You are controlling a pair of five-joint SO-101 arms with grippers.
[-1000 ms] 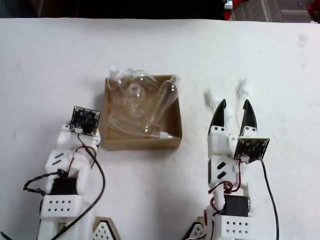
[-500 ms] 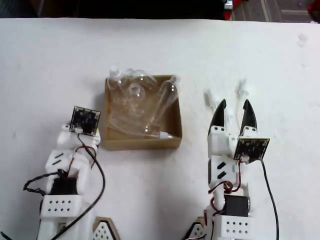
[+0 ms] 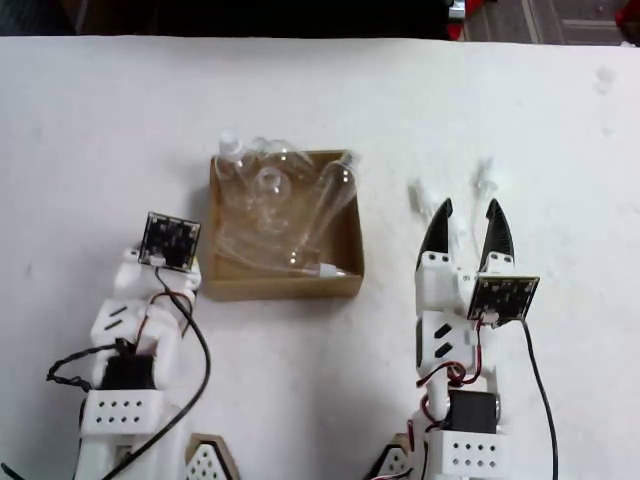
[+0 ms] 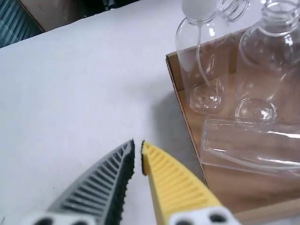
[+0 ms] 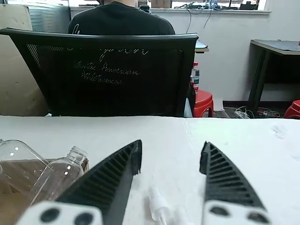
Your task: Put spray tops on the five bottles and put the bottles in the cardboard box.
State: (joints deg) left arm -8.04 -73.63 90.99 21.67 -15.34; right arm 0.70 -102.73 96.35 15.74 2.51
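Note:
The cardboard box (image 3: 350,240) sits mid-table and holds several clear bottles (image 3: 270,215). Some stand or lean with open necks, and one lies along the near wall with a white spray top (image 3: 330,270) on it. In the left wrist view a capped bottle (image 4: 201,61) with a tube inside stands in the box corner (image 4: 180,103). My left gripper (image 4: 137,149) is shut and empty just outside that wall. My right gripper (image 3: 466,215) is open on the table right of the box. Loose white spray tops (image 3: 418,195) lie by its fingertips, one (image 5: 158,206) between them.
White tabletop surrounds the box, with bare room at the far side and far left. Another loose spray top (image 3: 486,180) lies beyond the right gripper. An open-necked bottle (image 5: 58,173) leans over the box rim toward the right arm. A black office chair stands behind the table.

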